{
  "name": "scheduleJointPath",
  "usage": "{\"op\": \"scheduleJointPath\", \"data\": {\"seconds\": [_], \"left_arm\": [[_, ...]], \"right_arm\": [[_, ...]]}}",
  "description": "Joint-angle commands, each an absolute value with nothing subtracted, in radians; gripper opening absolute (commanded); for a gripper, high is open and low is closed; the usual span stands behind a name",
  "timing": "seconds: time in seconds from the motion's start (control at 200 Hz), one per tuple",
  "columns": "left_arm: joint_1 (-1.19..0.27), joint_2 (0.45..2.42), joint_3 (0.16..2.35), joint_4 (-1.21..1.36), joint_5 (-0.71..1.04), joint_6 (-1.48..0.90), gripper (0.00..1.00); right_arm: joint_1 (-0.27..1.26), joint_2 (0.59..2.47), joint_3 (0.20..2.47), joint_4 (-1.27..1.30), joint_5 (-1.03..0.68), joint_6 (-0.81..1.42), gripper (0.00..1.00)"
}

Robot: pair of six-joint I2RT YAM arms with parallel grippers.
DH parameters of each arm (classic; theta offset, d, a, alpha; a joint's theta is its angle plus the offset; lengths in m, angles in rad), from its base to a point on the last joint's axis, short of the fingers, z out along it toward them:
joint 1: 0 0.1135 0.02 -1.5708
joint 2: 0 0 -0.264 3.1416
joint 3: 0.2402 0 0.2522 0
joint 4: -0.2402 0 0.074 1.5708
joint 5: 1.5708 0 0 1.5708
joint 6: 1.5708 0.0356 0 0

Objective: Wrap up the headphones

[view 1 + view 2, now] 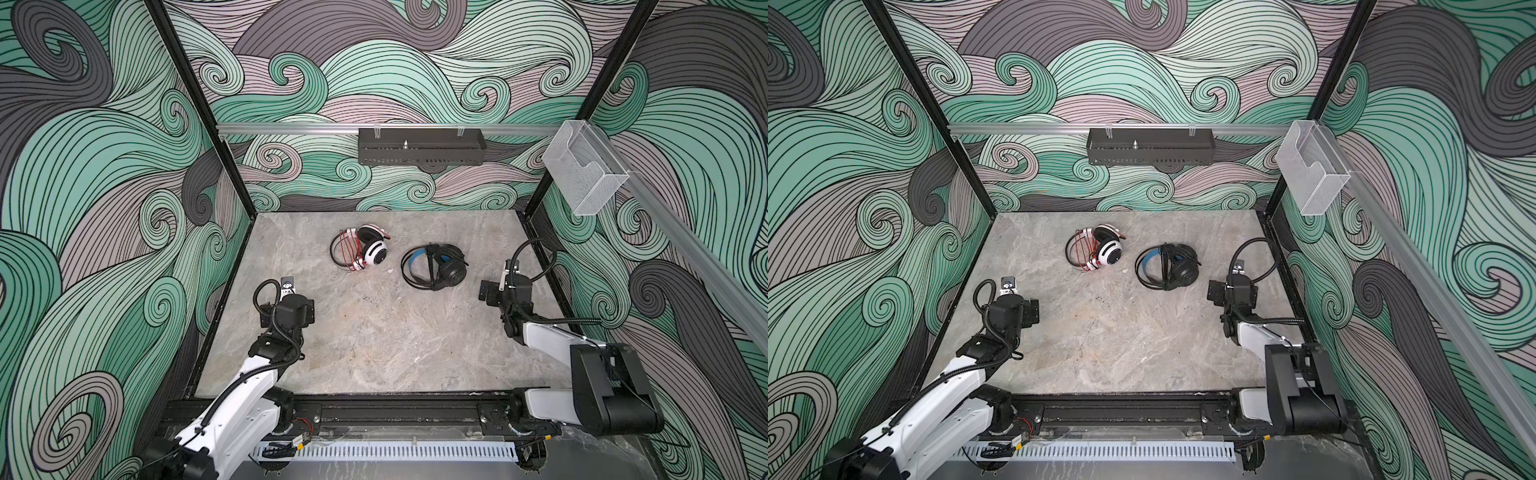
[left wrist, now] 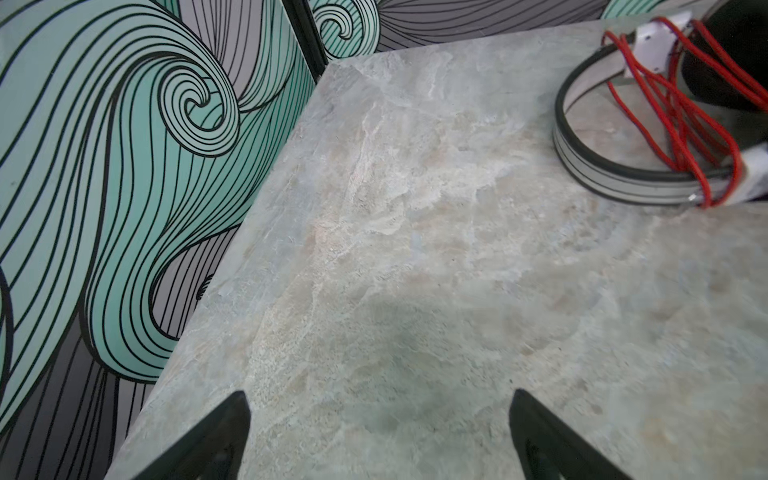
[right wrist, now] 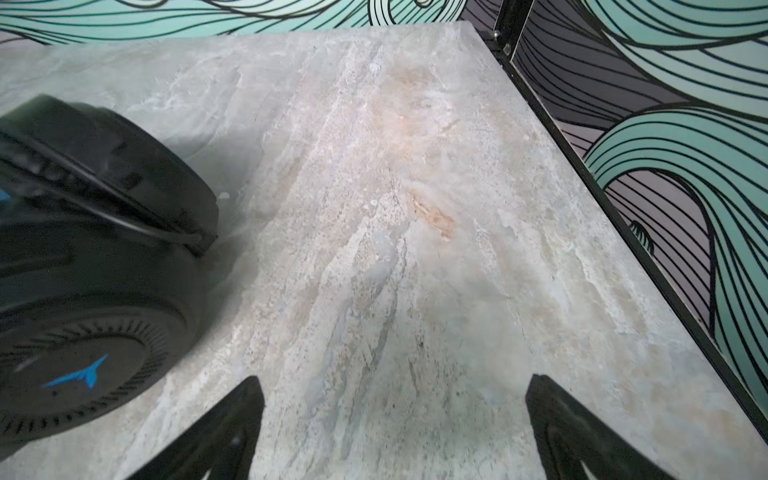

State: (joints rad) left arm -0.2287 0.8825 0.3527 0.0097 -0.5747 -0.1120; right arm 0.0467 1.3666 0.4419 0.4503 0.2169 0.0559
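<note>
Plastic, judged light, stiff in the band [image 2: 590, 178] and limp in the cord [image 2: 739, 164]: white headphones [image 1: 360, 249] are found at 11 o'clock of the table [image 1: 374, 332] centre, black headphones [image 1: 434, 266] at their 3 o'clock, best gripped by the band; left gripper [image 2: 379, 401] and right gripper [image 3: 395, 381] are spread apart, empty.

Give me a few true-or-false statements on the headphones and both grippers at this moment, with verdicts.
1. On the white headphones, the red cord is wound around the headband. True.
2. The left gripper grips the white headphones. False: it is open and empty above the table.
3. In both top views the black headphones lie right of the white pair. True.
4. The two pairs touch. False: bare table separates them.
5. The right gripper is shut. False: it is open.
</note>
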Motion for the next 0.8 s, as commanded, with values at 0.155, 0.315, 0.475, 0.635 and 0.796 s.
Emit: {"op": "scheduleJointPath", "data": {"seconds": [0.155, 0.315, 0.475, 0.635, 0.796], "left_arm": [[-0.130, 1.206, 0.415, 0.480, -0.433, -0.024, 0.99], [-0.094, 1.367, 0.442, 0.600, -0.379, 0.002, 0.99], [-0.009, 1.463, 0.395, 0.756, -0.273, -0.051, 0.98], [0.012, 1.508, 0.426, 0.717, -0.249, -0.068, 0.99], [0.015, 1.523, 0.453, 0.694, -0.314, -0.097, 0.99]], "right_arm": [[0.024, 1.493, 0.465, 0.705, 0.195, 0.033, 0.99], [0.026, 1.519, 0.420, 0.805, 0.142, 0.011, 0.99], [0.033, 1.537, 0.393, 0.862, 0.149, 0.006, 0.99], [0.037, 1.541, 0.390, 0.875, 0.152, 0.000, 0.99], [0.039, 1.537, 0.390, 0.873, 0.154, -0.004, 0.99]]}}
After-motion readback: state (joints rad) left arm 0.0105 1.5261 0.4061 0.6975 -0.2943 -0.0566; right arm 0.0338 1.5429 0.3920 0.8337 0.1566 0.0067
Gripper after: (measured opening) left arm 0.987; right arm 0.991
